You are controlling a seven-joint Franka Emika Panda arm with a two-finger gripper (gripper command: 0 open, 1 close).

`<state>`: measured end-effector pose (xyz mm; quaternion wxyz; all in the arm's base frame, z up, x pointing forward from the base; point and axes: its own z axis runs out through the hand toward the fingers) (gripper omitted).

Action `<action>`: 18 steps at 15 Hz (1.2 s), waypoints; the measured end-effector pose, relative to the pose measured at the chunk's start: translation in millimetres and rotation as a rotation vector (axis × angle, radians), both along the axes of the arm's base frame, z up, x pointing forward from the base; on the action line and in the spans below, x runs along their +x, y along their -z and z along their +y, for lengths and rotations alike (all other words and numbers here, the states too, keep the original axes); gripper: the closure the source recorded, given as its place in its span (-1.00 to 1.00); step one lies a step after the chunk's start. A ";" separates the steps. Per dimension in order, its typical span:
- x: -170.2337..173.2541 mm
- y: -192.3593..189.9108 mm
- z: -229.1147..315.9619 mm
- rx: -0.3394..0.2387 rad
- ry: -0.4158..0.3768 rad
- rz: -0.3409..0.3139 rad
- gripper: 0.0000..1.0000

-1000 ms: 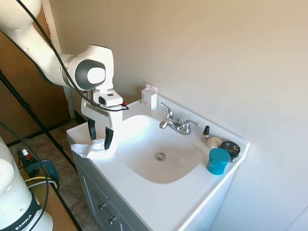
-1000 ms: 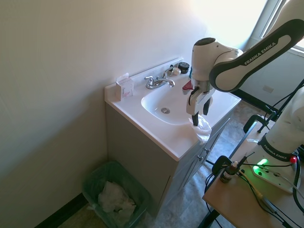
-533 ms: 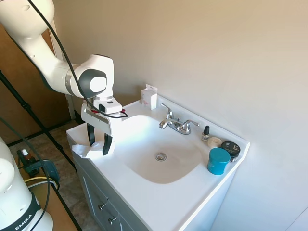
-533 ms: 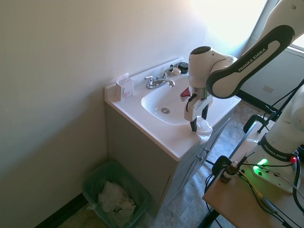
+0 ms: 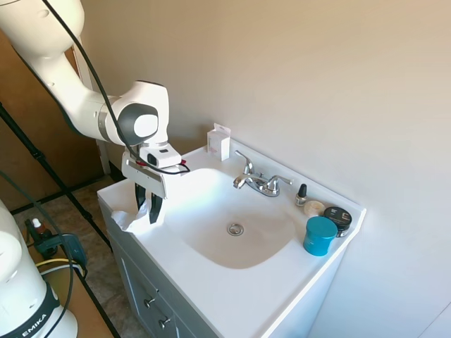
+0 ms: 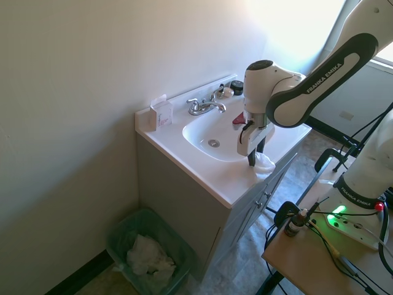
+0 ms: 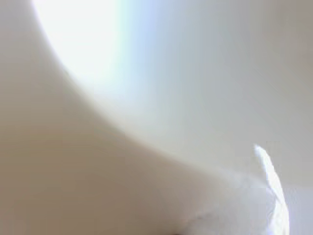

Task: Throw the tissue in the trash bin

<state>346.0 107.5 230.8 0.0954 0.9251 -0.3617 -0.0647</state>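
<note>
The gripper pinches the tissue with narrowed fingers at the counter edge. Grasp appears complete; lifting, transport to the trash bin and release remain.

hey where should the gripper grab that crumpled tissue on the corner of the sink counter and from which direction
Grip the raised, bunched middle of the tissue, coming straight down from above. It lies crumpled on the front corner of the vanity top, partly over the edge, so the flat loose corners give little to pinch. The gripper is already down on it, fingers nearly together around that bunch.
</note>
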 end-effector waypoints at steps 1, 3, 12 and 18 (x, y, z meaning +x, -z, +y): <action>0.3 -0.1 -0.9 0.000 0.003 0.000 1.00; 1.1 -0.2 -2.5 0.001 0.008 -0.001 1.00; 5.3 -57.7 22.5 0.021 -0.011 -0.114 1.00; -14.4 -104.3 121.4 0.001 -0.080 -0.248 1.00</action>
